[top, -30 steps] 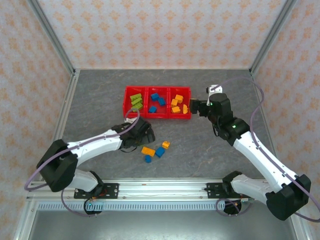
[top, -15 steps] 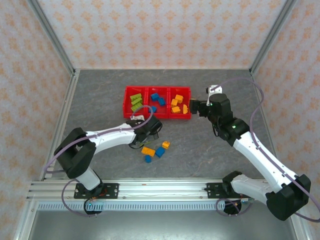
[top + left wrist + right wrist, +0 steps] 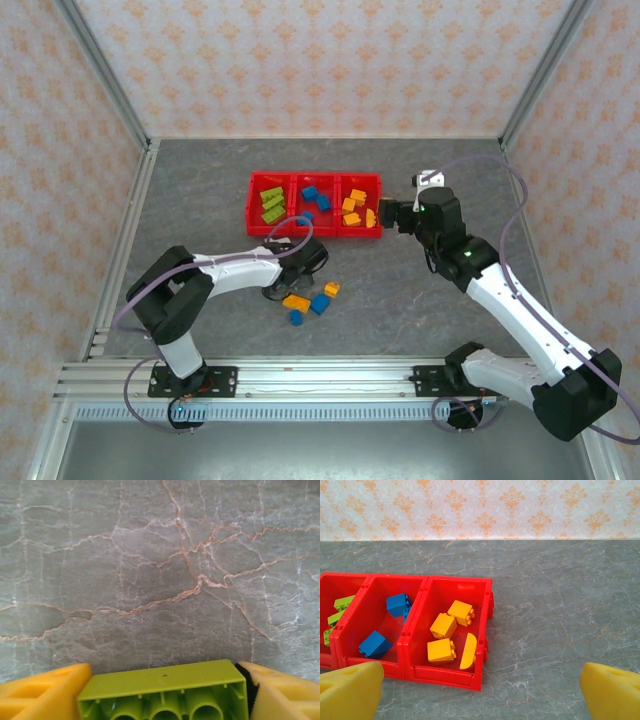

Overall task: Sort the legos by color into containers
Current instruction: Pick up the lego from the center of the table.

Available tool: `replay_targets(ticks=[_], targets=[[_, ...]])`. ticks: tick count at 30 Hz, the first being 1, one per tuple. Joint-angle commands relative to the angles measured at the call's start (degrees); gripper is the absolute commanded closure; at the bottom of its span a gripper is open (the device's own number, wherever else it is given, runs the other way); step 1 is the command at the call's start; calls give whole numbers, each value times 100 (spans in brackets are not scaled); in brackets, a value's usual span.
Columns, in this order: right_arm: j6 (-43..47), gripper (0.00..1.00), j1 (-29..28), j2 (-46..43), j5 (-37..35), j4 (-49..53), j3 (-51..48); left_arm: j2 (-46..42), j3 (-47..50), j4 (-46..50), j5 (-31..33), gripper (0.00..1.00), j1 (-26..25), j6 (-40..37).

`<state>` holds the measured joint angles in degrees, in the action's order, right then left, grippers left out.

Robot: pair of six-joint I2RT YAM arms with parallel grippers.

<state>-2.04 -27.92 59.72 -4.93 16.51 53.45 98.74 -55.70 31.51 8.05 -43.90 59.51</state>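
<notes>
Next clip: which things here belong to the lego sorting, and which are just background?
Job: red tray; sorted bricks in it; four loose bricks on the table; green brick in the left gripper.
Just there: patterned walls; metal rail at the near edge.

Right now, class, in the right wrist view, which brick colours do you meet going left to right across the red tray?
Across the red tray: lime green legos → blue legos → orange-yellow legos.
</notes>
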Motion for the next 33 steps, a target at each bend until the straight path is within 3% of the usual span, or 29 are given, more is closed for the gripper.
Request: replay_targets(ticks=[1,7,14,21,33], targets=[[65,0,6,-62,-26,-131,-63,75,23,-65,-31,26,-65,-79],[60,0,6,-75,-26,-122,-69,71,172,-144,-46,31,-60,-131],[53,0,6,-126,-70,-148,-100,-87,251,-126,56,48,-55,-197],[37,0,6,-226,-253,-176,-133,-605,-130,453,536,51,44,-507],[34,0,6,-350,-272,-293,-247,-640,-1435,913,651,51,1584,-1787]])
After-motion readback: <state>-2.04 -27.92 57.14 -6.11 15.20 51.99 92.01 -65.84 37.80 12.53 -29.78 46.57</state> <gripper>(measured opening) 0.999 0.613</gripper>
